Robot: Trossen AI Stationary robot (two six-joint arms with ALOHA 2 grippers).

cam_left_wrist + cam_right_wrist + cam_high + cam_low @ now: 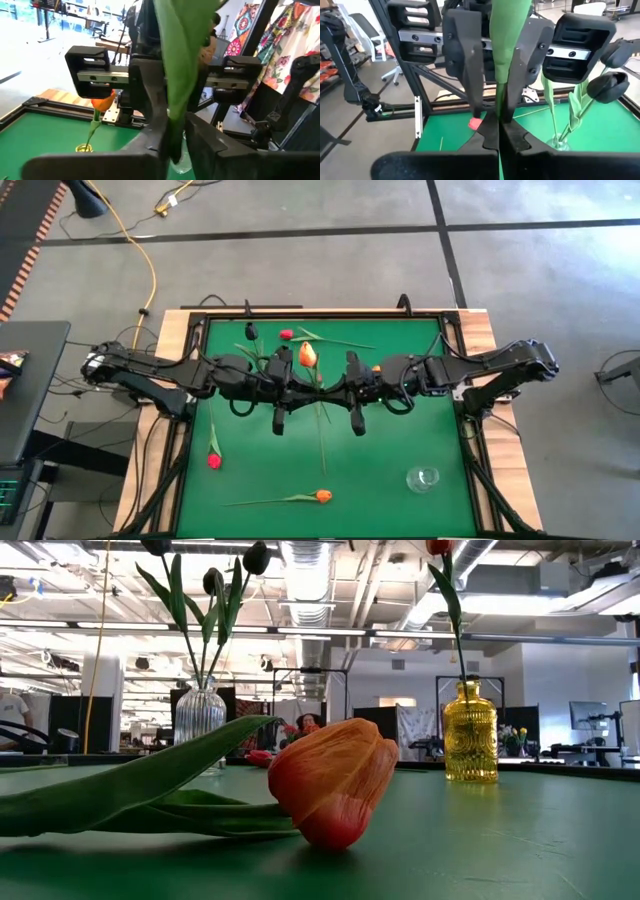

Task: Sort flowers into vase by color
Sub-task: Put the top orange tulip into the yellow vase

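Nearest the table's front edge, a loose orange tulip (330,785) lies flat on the green mat (520,840), its leaf stretched out to one side. The high view shows the same flower (322,496) well clear of both arms. A round clear glass vessel (424,478) stands off to the right of it, and a red tulip (213,460) lies on the left side of the mat.

Farther in, over the middle of the mat, the two arms reach toward each other from opposite sides and meet at a second orange tulip (307,355). It is held off the mat, with its head toward the far edge and its stem running back toward the front. The right gripper (499,130) is clamped tight on the green stem (502,75). The left gripper (172,145) faces it from the other side with the same flower's leaf (180,60) in its jaws, and I cannot tell whether it grips.

Behind the arms stand a ribbed clear vase (200,710) holding black tulips (256,557) and a yellow glass vase (470,730) holding one stem. Near the far edge of the mat, the high view shows a black head (250,330) and a red head (286,334).
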